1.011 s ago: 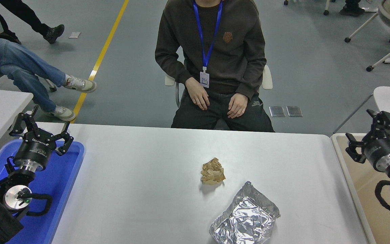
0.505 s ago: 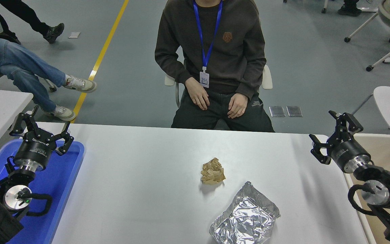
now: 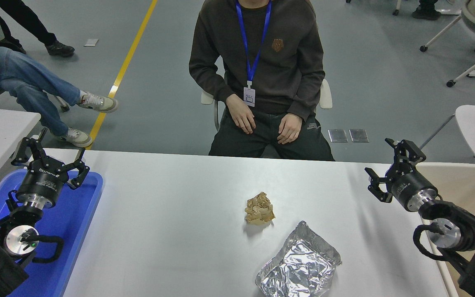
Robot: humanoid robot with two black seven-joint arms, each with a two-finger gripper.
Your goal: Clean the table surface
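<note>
Movement on the right only: right gripper (image 3: 387, 173), a second ago back over the beige bin (image 3: 468, 185) past the desk's right edge, now forward and inward above the table surface (image 3: 171, 231) near its far right corner, fingers spread wide and holding nothing. Reads as the start of a reach toward the litter, with no pickup made yet. Left gripper (image 3: 48, 159) parked unchanged over the blue tray (image 3: 76, 231) at the desk's left edge, fingers likewise splayed and empty.

Still lying on the white tabletop that fills the lower frame: crumpled brown paper wad (image 3: 259, 208) near the middle, and crumpled foil sheet (image 3: 299, 262) close to the near edge, just beside the wad but apart from it. Probably the next targets, both unmoved.

Blue tray: nothing visible inside around the arm. Beige bin: visible part bare, remainder hidden behind the right arm. Seated beyond the far edge, a person (image 3: 258, 78) with hands on thighs, clear of the desk.
</note>
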